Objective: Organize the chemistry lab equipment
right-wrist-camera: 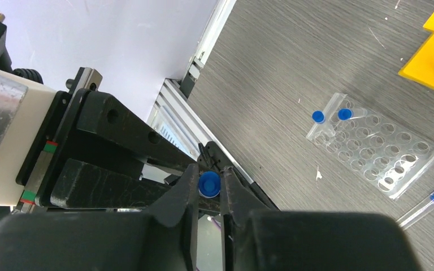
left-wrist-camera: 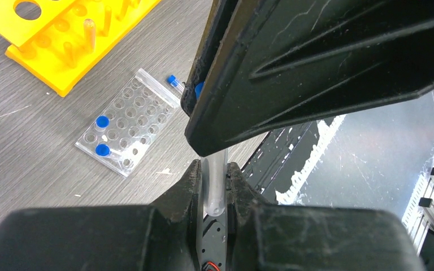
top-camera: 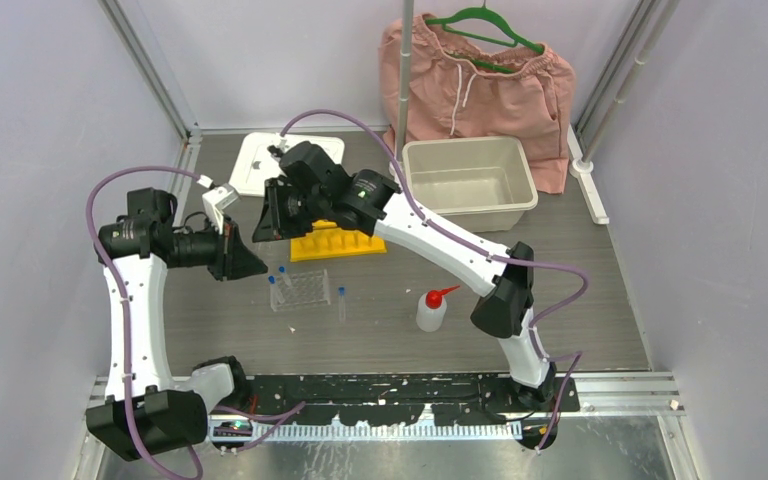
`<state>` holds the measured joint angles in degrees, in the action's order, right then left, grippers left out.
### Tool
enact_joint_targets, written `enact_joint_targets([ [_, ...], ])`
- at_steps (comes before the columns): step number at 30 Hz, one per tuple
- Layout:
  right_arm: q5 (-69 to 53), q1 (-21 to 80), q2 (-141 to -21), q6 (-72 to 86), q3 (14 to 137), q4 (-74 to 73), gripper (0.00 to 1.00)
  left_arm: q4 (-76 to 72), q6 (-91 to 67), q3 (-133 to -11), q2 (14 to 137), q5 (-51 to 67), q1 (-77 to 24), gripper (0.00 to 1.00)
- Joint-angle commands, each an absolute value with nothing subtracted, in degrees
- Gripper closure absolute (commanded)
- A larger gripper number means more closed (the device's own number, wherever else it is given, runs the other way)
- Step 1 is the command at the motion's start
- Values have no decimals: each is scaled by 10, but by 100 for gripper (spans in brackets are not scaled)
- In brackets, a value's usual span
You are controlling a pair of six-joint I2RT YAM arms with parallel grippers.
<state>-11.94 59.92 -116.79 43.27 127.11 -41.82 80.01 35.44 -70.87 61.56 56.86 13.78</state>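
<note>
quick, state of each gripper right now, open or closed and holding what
left gripper: closed on the clear tube.
right gripper: closed on the blue cap of that same tube.

Grey table point(top-camera: 580, 300) with yellow rack point(top-camera: 335, 243), clear rack point(top-camera: 300, 290), bottle point(top-camera: 431, 311)

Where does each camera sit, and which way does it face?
Top external: above, behind the bases, looking down on the table; both arms show.
Left wrist: faces right and down past the left gripper, shut on a clear tube.
Right wrist: faces left and down past the right gripper, pinching a blue cap.
Both wrist views share the clear rack.
</note>
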Motion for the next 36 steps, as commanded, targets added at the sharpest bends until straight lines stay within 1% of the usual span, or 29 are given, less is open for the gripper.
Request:
enact_joint_targets([
  [1,-115,600,-1165,416,1290,-419,93,795,356,-716,600,589,135,100],
  [2,-111,599,-1161,414,1286,-420,97,790,350,-714,600,586,135,95],
  [3,-106,600,-1157,410,1283,-423,99,782,342,-713,600,581,135,85],
  [4,-100,600,-1153,404,1282,-427,99,770,327,-711,600,573,134,67],
  [5,-90,599,-1149,397,1282,-434,99,755,311,-709,600,564,134,44],
  [6,-77,599,-1144,389,1282,-441,99,743,296,-707,600,555,134,24],
  [7,-59,599,-1139,379,1280,-450,99,734,280,-706,600,546,135,11],
  [8,-40,599,-1132,368,1275,-457,99,725,267,-705,601,535,135,3],
  [9,-17,599,-1125,357,1268,-463,99,716,251,-706,602,524,135,1],
  [11,39,599,-1105,338,1240,-465,99,706,222,-709,607,492,134,0],
  [14,107,601,-1065,317,1167,-448,99,708,198,-718,619,455,135,0],
  [20,224,631,-973,280,979,-347,99,711,157,-729,639,388,135,0],
  [25,285,658,-941,266,878,-278,99,704,133,-735,656,347,135,0],
  [30,318,681,-945,245,825,-202,99,705,124,-737,672,322,135,0],
  [36,340,692,-976,225,809,-141,99,712,129,-737,673,306,136,1],
])
